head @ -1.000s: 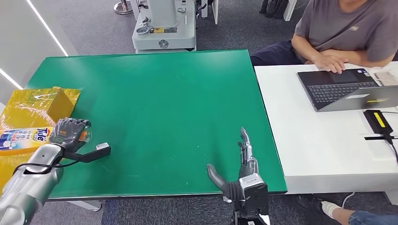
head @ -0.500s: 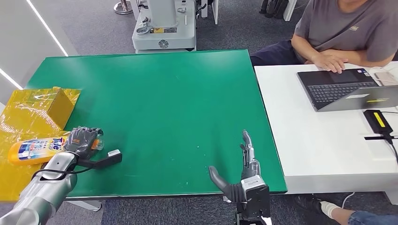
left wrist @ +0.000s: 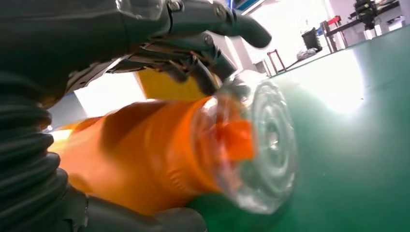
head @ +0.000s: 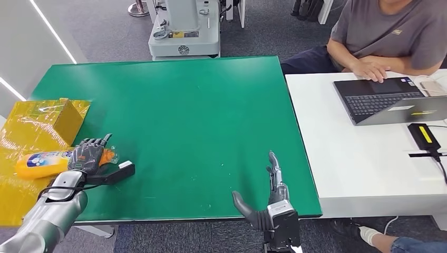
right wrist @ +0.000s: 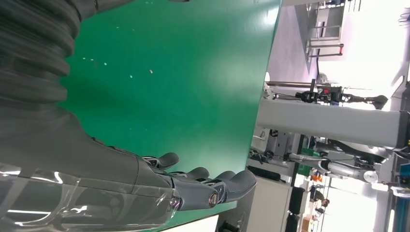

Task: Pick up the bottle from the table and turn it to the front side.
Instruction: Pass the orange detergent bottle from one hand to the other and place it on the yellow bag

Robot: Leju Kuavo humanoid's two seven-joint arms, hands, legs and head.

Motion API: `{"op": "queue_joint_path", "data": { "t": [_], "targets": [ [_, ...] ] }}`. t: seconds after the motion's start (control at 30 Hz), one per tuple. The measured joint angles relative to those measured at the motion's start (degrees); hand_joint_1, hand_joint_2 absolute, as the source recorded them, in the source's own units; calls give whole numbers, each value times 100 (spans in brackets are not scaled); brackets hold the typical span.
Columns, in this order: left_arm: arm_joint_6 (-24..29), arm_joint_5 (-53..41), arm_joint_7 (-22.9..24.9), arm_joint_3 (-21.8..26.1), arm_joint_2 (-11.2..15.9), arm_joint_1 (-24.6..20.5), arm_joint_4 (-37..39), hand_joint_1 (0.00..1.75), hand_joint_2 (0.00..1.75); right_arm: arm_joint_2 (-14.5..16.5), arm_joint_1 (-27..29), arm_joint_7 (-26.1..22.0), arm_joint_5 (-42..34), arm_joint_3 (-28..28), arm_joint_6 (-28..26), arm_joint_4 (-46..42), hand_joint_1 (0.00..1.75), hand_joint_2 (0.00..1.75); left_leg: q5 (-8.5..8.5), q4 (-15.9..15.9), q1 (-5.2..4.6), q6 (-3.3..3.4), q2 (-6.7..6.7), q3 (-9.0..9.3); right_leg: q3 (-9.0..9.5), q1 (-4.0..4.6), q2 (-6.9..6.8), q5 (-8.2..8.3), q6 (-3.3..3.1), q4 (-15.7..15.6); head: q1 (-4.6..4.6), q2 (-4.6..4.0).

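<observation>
- Head view: the orange bottle [head: 45,162] lies on its side at the left edge of the green worktop [head: 184,116], its base over the yellow bag [head: 31,132], with the left robot hand [head: 88,156] open over its neck end.
- Left wrist view: the bottle's clear cap [left wrist: 263,145] over an orange spout, dark fingers [left wrist: 193,63] curved over the body and the thumb beneath it.
- Right robot hand [head: 269,195]: holds nothing, fingers straight and apart, thumb out, poised edge-on above the worktop's near edge.
- Right wrist view: extended fingertips [right wrist: 217,186] above bare green surface.
- A person [head: 390,31] sits at a laptop [head: 390,97] on the adjoining white table [head: 348,158].
</observation>
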Motion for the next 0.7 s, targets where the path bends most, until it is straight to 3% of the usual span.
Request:
{"op": "queue_joint_path", "data": {
  "t": [0.4,0.53,0.6,0.7],
  "targets": [
    [606,230,-55,402,29,102,2,0,175,-9,-180,25,-54,48,69,190,0,175,7,0,1,-2,-9,-3,-1,1,-7,1,-1,1,1,0],
    [1035,449,-295,581,37,177,-75,0,175,-9,-219,27,-54,48,64,228,0,175,6,1,0,-2,-11,-4,-2,0,-8,1,-1,1,1,0],
    [1151,576,-703,828,6,337,-416,0,175,-9,-231,28,-54,48,47,243,0,175,6,3,-2,-2,-10,-4,-8,-2,-7,1,-1,0,0,0],
    [1204,869,-2104,1750,-256,626,-1342,0,175,-9,-236,31,-51,49,-10,258,0,175,7,5,-3,0,-13,-11,-13,-3,-10,1,0,-1,1,0]
  ]
}}
